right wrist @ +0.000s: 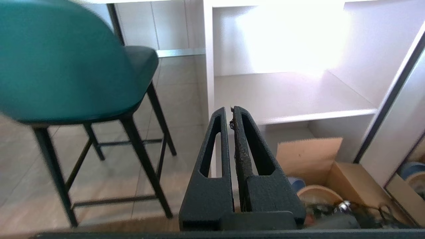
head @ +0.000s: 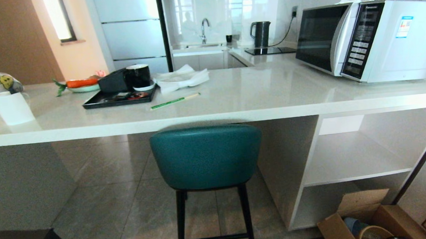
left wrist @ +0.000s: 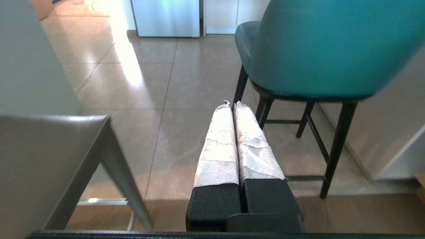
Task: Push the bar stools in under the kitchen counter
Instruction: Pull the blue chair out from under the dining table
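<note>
One teal padded stool with thin black legs (head: 206, 156) stands at 6 o'clock under the glossy white stone bench (head: 233, 96); one grey leather stool (left wrist: 43, 149) at 8 o'clock. Left hand (left wrist: 231, 104) and right hand (right wrist: 230, 111) both clenched, empty.

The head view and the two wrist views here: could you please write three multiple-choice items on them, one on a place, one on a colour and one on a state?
1. Where does the microwave stand?
A. on the kitchen counter
B. on the floor
C. on the open shelf

2. What colour is the padded back of the bar stool in front of the counter?
A. red
B. teal
C. yellow

3. How do the fingers of the left gripper stand?
A. wide apart
B. shut on a cup
C. shut together, holding nothing

Answers: 1 A, it sits on the white top at the right; 2 B, all three views show teal; 3 C, the wrapped fingers meet with nothing between them.
</note>
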Controlling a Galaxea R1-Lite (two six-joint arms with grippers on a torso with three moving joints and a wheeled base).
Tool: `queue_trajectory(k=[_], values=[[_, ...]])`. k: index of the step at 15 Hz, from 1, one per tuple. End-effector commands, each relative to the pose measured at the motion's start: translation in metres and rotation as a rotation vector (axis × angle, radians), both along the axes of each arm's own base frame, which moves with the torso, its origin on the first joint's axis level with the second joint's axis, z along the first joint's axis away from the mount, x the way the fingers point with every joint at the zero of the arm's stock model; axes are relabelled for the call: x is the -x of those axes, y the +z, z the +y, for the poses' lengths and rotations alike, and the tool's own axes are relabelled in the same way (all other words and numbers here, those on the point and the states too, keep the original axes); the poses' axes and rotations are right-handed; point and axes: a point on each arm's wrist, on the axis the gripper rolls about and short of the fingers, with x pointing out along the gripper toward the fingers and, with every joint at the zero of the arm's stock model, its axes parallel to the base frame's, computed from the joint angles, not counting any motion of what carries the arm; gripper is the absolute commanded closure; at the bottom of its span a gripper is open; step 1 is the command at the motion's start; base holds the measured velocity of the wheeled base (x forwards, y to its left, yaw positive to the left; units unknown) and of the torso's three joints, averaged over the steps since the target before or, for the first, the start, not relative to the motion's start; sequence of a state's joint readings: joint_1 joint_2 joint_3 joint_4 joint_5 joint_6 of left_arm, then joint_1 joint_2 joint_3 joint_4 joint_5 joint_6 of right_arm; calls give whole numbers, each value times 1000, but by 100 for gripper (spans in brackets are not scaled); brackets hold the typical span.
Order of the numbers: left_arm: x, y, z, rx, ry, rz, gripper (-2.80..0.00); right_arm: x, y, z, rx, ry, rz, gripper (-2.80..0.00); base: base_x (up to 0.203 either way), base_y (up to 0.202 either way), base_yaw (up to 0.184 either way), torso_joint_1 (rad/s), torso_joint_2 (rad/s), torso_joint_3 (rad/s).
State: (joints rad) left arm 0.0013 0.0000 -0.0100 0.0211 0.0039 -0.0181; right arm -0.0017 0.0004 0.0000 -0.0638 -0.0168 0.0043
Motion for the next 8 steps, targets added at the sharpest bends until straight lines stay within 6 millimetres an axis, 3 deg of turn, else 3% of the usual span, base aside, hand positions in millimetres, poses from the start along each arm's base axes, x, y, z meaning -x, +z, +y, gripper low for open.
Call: queue_trajectory(k=[1, 8], values=[[0, 0, 0, 0, 1, 0, 0, -2, -7, 0, 0, 0, 24, 0, 202, 0, 1, 1, 9, 0], [0, 0, 0, 0, 1, -1, 0, -2, -7, 0, 0, 2, 22, 0, 195, 0, 1, 1, 1, 2]])
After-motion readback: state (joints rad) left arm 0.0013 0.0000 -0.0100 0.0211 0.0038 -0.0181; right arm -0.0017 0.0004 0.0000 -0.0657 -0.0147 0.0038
